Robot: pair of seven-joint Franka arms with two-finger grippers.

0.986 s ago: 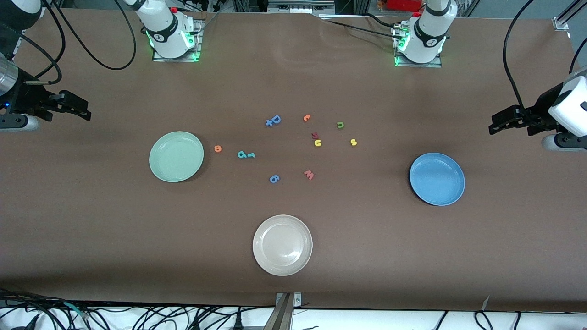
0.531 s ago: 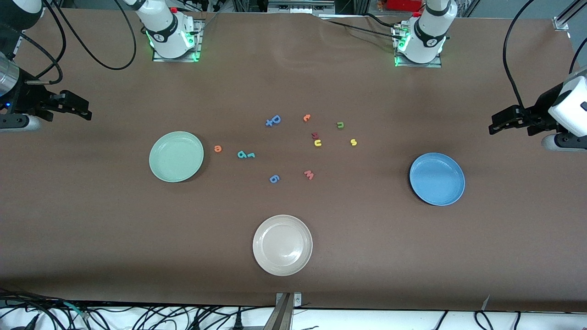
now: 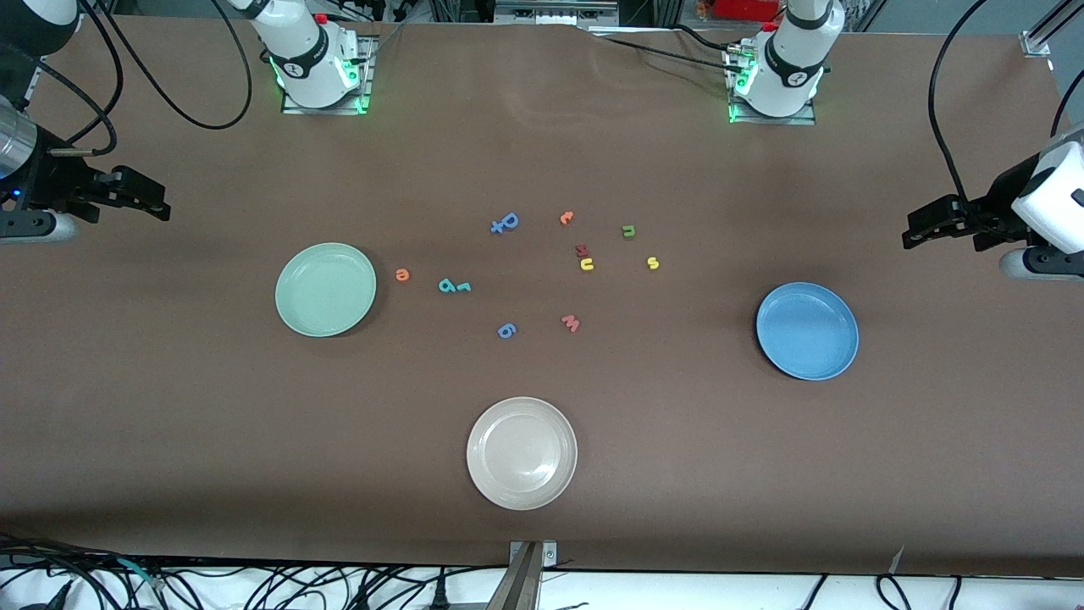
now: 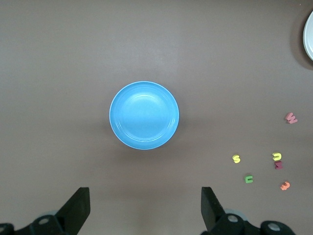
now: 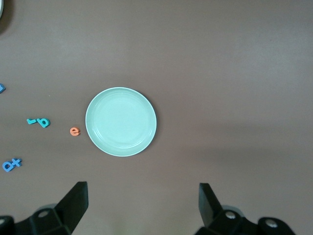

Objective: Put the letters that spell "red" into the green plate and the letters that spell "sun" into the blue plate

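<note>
Both grippers hang wide open and empty: left fingers (image 4: 208, 208) above the blue plate (image 4: 144, 115), right fingers (image 5: 208, 205) above the green plate (image 5: 121, 121); the letters lie between the plates.

The white plate (image 4: 309, 29) is running off the left wrist view's edge. Both wrist views are cropping the fingers' (image 5: 73, 203) bases. The dark red letter (image 3: 582, 251) is staying too small to read.
</note>
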